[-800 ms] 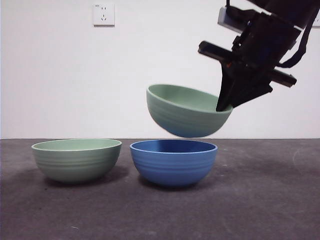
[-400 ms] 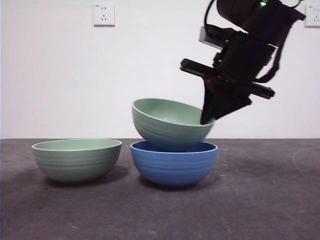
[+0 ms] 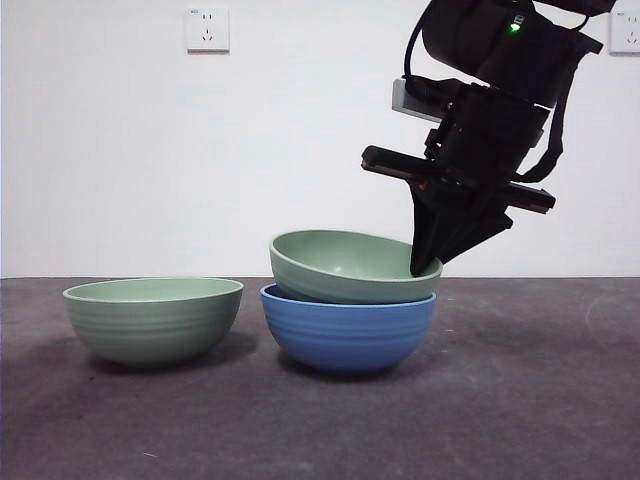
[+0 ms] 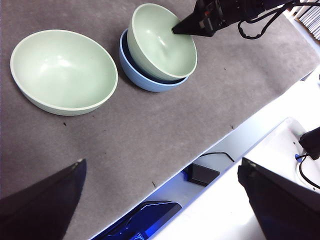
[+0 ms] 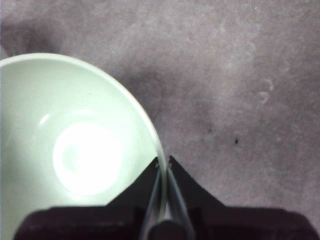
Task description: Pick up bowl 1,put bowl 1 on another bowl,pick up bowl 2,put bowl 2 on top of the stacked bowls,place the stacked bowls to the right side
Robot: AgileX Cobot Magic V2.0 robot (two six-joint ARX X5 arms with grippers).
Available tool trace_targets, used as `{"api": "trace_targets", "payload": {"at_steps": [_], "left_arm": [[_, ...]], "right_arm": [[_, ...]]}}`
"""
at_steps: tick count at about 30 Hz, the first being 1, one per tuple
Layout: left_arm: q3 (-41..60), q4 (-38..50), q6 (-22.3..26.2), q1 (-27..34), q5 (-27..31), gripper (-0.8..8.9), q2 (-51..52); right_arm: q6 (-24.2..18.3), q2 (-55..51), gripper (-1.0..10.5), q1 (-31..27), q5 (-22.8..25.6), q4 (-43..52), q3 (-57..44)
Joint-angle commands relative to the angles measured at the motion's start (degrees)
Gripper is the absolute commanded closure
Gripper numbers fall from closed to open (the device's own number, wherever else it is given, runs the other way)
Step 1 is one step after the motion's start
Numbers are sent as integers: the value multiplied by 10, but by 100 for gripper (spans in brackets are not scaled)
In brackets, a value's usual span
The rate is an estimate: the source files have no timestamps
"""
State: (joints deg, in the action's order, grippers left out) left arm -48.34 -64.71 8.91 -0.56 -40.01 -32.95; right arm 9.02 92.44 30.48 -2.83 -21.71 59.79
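Note:
A pale green bowl now sits nested in the blue ribbed bowl, tilted slightly. My right gripper comes down from the upper right and is shut on this green bowl's right rim; the right wrist view shows the jaws pinching the rim of the bowl. A second pale green bowl stands alone to the left of the pair. From high above, the left wrist view shows the nested bowls, the single bowl, and my left gripper open and empty.
The dark grey table mat stretches to the right of the bowls. In the left wrist view the table's near edge runs diagonally, with a black box and cables below it. A white wall with an outlet stands behind.
The right gripper carried the green bowl down and to the left, from hanging above the blue bowl to resting inside it. The lone green bowl and the blue bowl stayed put.

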Motion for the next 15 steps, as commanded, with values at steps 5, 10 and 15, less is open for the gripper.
{"api": "trace_targets", "payload": {"at_steps": [5,10,15], "left_arm": [[-1,14,-1,-3,12,224,-16],[-1,34,-2,-3,14,224,-42],[-1,64,-4,-3,14,224,-72]], "right_arm": [[-12,3,941,11,-12,-7,0],[-11,3,783,11,-17,-7,-1],[-11,2,688,11,-17,-4,0]]}}
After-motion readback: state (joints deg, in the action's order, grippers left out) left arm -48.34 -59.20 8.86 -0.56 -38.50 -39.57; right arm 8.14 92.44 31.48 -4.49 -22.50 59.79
